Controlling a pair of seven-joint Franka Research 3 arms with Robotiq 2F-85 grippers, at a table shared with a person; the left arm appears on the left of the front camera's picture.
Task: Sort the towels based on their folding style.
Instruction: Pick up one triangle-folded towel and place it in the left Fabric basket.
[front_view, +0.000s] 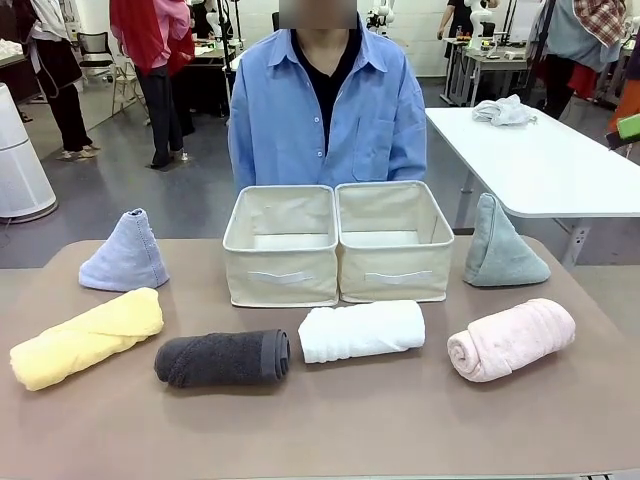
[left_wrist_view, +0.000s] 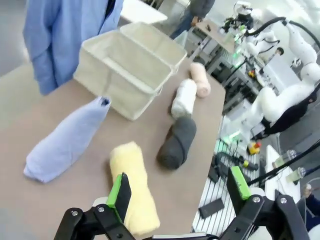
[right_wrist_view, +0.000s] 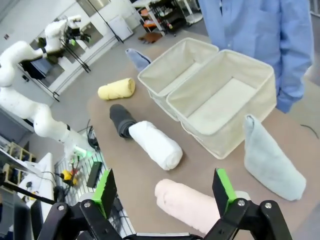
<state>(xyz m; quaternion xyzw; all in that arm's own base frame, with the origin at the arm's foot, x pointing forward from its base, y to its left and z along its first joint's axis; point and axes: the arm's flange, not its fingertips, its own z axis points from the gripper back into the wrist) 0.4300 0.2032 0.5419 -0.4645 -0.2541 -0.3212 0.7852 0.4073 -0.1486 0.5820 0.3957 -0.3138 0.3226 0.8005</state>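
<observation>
Towels (front_view: 360, 331) untouched | left claw (left_wrist_view: 179, 185) spread, empty, above yellow roll (left_wrist_view: 132, 185) | right claw (right_wrist_view: 164, 184) spread, empty, above pink roll (right_wrist_view: 185, 202)

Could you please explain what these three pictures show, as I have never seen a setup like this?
Gladly. This is a robot with two arms, each ending in a two-finger gripper. The front picture comes from a fixed camera between the arms, looking across the table at a person in a blue shirt. The other two come from cameras on the wrists: the black fingers with green pads are the left gripper and the right gripper. Both are open and hold nothing. On the table stand two beige bins, with four rolled towels before them: yellow roll, dark grey roll, white roll, pink roll. A lavender-blue cone and a grey-green cone stand beside the bins.
</observation>
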